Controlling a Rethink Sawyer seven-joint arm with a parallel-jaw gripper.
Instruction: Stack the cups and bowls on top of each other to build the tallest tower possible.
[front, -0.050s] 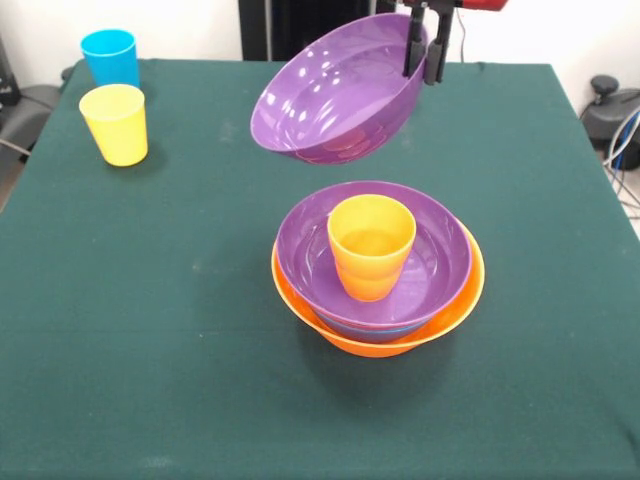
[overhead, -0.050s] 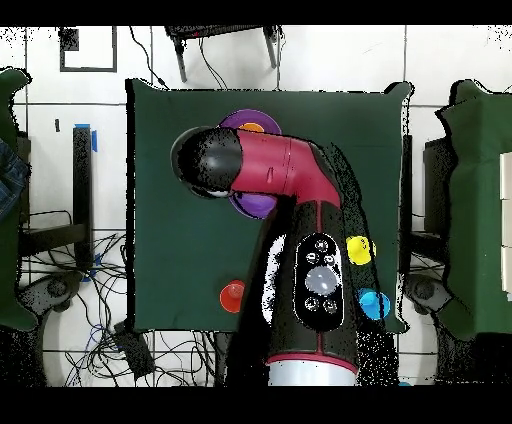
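The gripper (front, -0.050s: 424, 62) is clamped on the rim of a wide purple bowl (front, -0.050s: 335, 95), which hangs tilted in the air above and behind the tower (front, -0.050s: 378, 270). The tower consists of an orange cup (front, -0.050s: 370, 245) standing upright in a second purple bowl (front, -0.050s: 440, 262), nested, with a blue rim showing beneath, in the large orange bowl (front, -0.050s: 455, 312) on the green table (front, -0.050s: 150, 330). A yellow cup (front, -0.050s: 115, 123) and a light blue cup (front, -0.050s: 110, 57) stand close together near a far corner, well apart from the tower; overhead, a red-orange cup (overhead, -0.050s: 232, 296) sits near the table's edge beside the arm (overhead, -0.050s: 300, 200).

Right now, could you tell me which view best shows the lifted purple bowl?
The front view: the purple bowl hangs tilted in the gripper, above the stack. Overhead, the arm hides all but slivers of purple.
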